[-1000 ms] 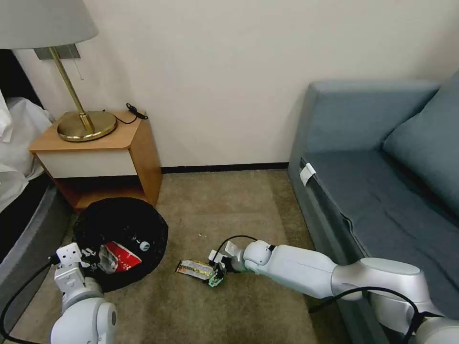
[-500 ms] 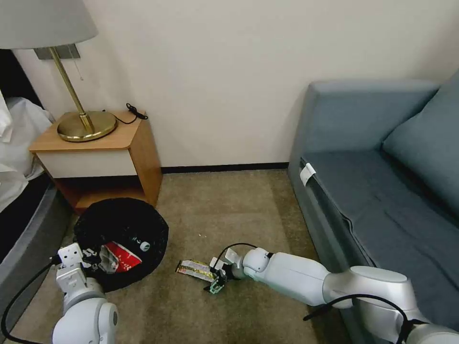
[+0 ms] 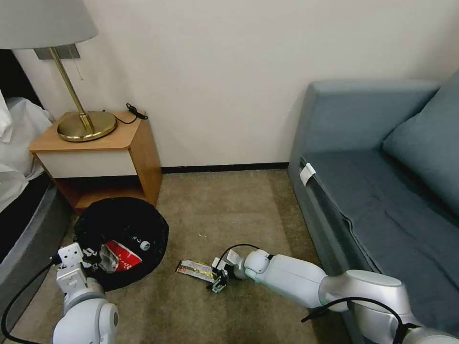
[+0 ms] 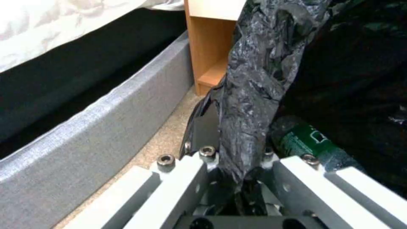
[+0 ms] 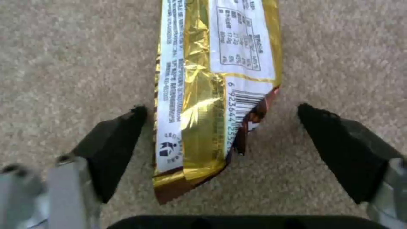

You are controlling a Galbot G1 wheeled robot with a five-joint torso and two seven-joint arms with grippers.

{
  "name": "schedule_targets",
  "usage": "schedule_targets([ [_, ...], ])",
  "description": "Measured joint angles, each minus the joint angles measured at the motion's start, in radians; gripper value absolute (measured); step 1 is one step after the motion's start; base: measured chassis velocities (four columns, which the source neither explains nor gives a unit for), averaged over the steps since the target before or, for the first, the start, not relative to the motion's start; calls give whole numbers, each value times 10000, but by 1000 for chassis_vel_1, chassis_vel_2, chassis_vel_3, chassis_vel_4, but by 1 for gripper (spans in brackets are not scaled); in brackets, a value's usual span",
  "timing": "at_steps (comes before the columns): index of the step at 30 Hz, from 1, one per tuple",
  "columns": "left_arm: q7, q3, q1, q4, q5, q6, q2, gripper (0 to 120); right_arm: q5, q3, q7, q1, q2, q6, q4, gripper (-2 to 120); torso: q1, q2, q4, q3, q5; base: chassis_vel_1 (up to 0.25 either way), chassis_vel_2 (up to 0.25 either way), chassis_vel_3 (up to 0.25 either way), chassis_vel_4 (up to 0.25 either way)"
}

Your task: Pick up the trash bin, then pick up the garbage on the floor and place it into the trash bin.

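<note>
Your left hand (image 4: 237, 187) clamps the trash bin (image 3: 119, 224) liner while your right hand (image 5: 220, 140), spread wide, straddles the gold wrapper (image 5: 212, 95) on the carpet, apparently ready to pinch.

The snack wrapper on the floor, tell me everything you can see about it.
The snack wrapper is a flat, crinkled foil packet, shiny gold with brown edges, white printed panels and a barcode. It lies on the beige carpet between the trash bin and the sofa, its torn-looking end toward the right gripper. That gripper's black fingers are open, one on each side of this end, not touching it.
</note>
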Motion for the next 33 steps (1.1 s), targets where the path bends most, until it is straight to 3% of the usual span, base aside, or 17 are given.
schedule_targets([
  [7,6,6,11,7,16,-31,0,1,-47,68,3,-39,42,149,-116,74,0,3,-2,-1,-1,0,0,0,0],
  [9,7,9,13,8,25,-32,0,1,-53,104,20,-49,47,178,-132,61,0,2,-1,-1,-1,0,0,0,0],
  [17,12,12,8,15,28,-46,0,1,-121,139,1,-127,45,274,-141,33,0,3,0,-2,2,0,0,0,0],
  [20,13,12,8,17,28,-50,0,1,-123,141,0,-131,45,278,-140,30,0,3,0,-2,2,0,0,0,0],
  [24,15,54,-17,116,74,-137,0,1,-133,179,-23,-161,-32,340,-21,4,0,1,5,0,1,0,0,0,0],
  [33,18,64,-62,192,82,-148,0,1,-158,250,-28,-216,-68,478,-51,1,0,0,1,0,-1,0,0,0,0],
])
